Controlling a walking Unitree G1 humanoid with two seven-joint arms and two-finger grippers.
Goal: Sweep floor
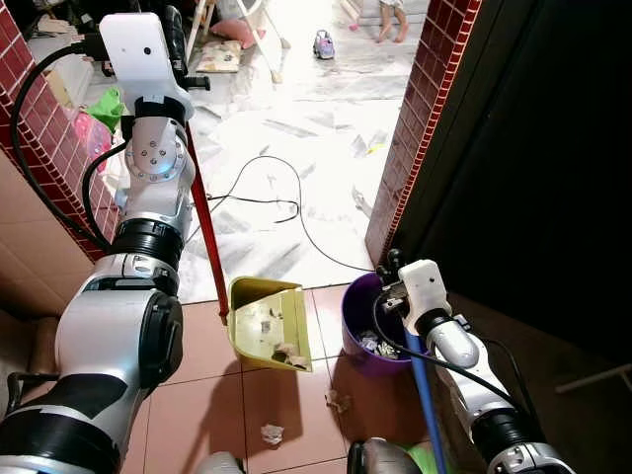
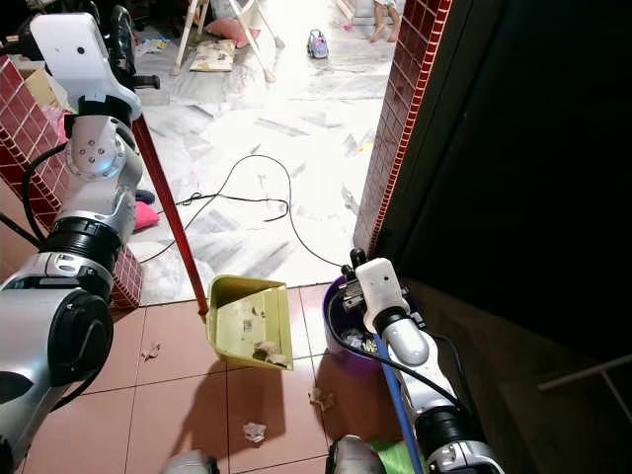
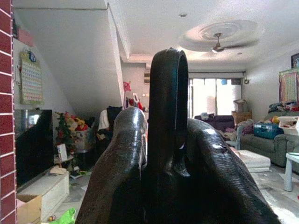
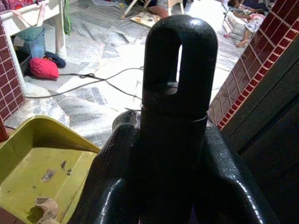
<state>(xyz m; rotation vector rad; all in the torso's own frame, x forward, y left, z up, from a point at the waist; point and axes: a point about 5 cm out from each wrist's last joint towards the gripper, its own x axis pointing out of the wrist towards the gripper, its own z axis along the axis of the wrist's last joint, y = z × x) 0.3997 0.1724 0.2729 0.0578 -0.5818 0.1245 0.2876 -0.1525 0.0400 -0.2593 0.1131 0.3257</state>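
Note:
A yellow-green dustpan [image 1: 269, 324] is held up above the terracotta tiles, tilted, with paper scraps and dust in it. Its long red handle [image 1: 205, 227] slants up to my raised left gripper [image 3: 168, 126], which is shut on the handle's black looped end. My right gripper [image 4: 175, 135] is shut on the black top of the broom, whose blue stick [image 1: 425, 385] runs down past my right arm. More scraps [image 1: 272, 433] lie on the tiles in front of the dustpan, and another scrap [image 1: 338, 400] lies nearer the bin.
A purple bin [image 1: 360, 331] holding trash stands right of the dustpan, against a red brick pillar [image 1: 410, 128]. A black cable [image 1: 286, 202] loops over the marble floor beyond. A dark door fills the right. A person's feet [image 1: 392, 20] and a toy [image 1: 323, 44] are far off.

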